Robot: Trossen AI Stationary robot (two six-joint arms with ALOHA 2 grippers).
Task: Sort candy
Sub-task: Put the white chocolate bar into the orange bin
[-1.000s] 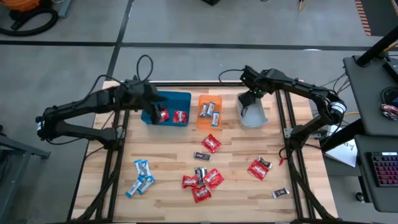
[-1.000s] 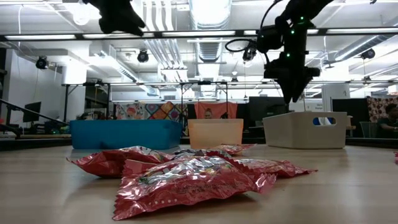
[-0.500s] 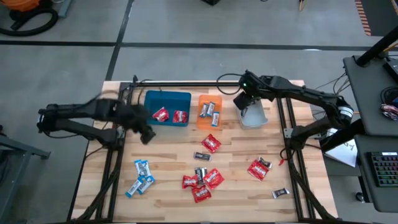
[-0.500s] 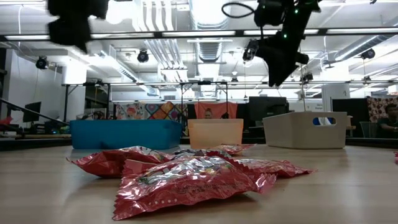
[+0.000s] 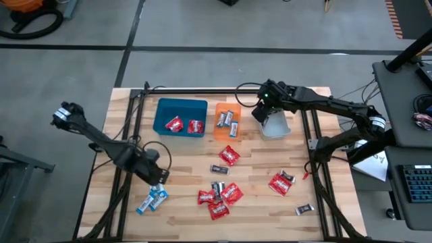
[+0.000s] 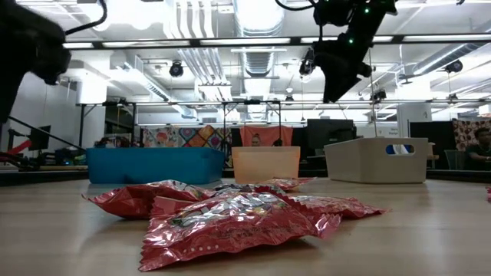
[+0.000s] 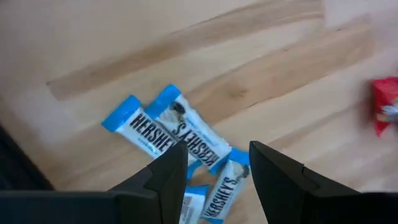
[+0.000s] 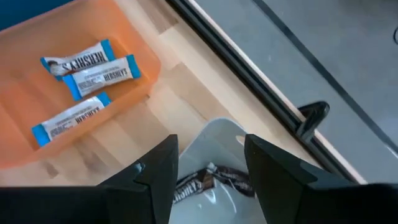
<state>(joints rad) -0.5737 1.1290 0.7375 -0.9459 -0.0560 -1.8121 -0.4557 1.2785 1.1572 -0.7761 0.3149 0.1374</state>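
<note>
Your left gripper is hovering low over the blue-and-white candy at the desk's left front, fingers spread with nothing between them. Two red candy pieces are lying in the blue tray, and three blue-and-white pieces are sitting in the orange tray. Red candy and dark candy are lying scattered over the desk's middle and right. Your right gripper is hanging above the grey tray, fingers apart and empty, with two dark pieces lying inside the tray below.
</note>
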